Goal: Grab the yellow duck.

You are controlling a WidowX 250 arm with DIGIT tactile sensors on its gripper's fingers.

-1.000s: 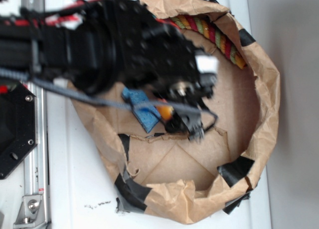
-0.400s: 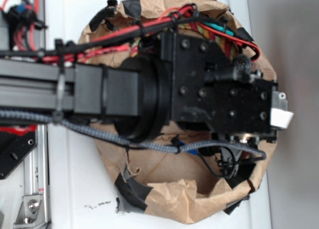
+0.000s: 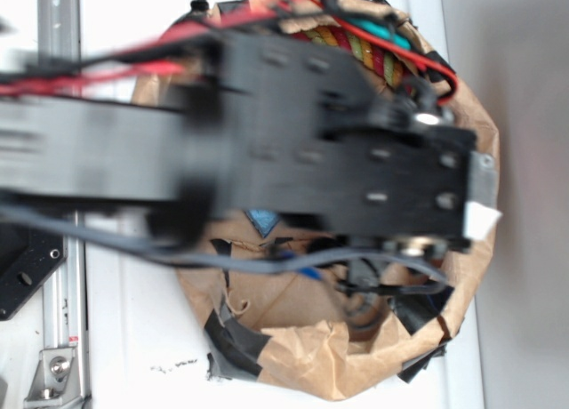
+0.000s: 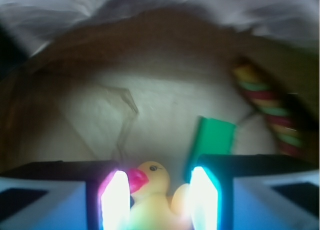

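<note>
The yellow duck (image 4: 150, 192), with a red-pink beak pointing left, sits between my gripper's (image 4: 157, 202) two bright fingers in the wrist view. The left finger (image 4: 116, 200) touches the beak and the right finger (image 4: 202, 197) touches the tail, so the gripper is shut on the duck. The brown bag floor (image 4: 160, 110) lies well below. In the exterior view my black arm (image 3: 356, 178) fills the middle, blurred, and hides both the duck and the fingers.
A crumpled brown paper bag rim (image 3: 311, 360) with black tape rings the area. A yellow-red-green twisted rope (image 4: 267, 110) lies along the bag's wall and also shows in the exterior view (image 3: 373, 53). A green block (image 4: 215, 137) lies on the floor. A blue patch (image 3: 263, 220) peeks from under the arm.
The arm has risen from low inside the bag toward the camera and now looks much larger. It has shifted toward the right side of the bag.
</note>
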